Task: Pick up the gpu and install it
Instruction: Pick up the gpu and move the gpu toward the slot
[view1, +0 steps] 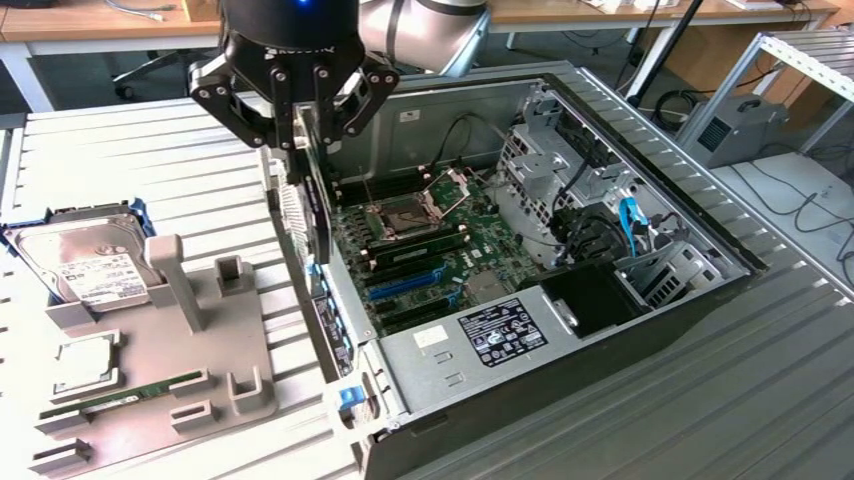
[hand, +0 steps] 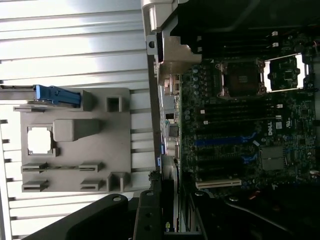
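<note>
My gripper (view1: 296, 140) hangs at the top of the exterior view, over the rear wall of the open computer case (view1: 607, 120). Its fingers are shut on the gpu (view1: 299, 212), which hangs edge-on below them as a thin dark card with a silver bracket edge. The card is above the case's left wall, beside the motherboard (view1: 427, 250) and its blue expansion slots (view1: 407, 283). In the wrist view the dark fingers (hand: 147, 217) clamp the card's edge (hand: 167, 205), with the motherboard (hand: 240, 125) and blue slots (hand: 225, 141) beyond.
A grey parts holder (view1: 160, 400) lies at the exterior view's left with a hard drive (view1: 87, 265), a processor (view1: 83, 362) and a RAM stick (view1: 127, 392). Drive cages and cables (view1: 587, 220) fill the case's right side. A person's desk and chairs stand behind.
</note>
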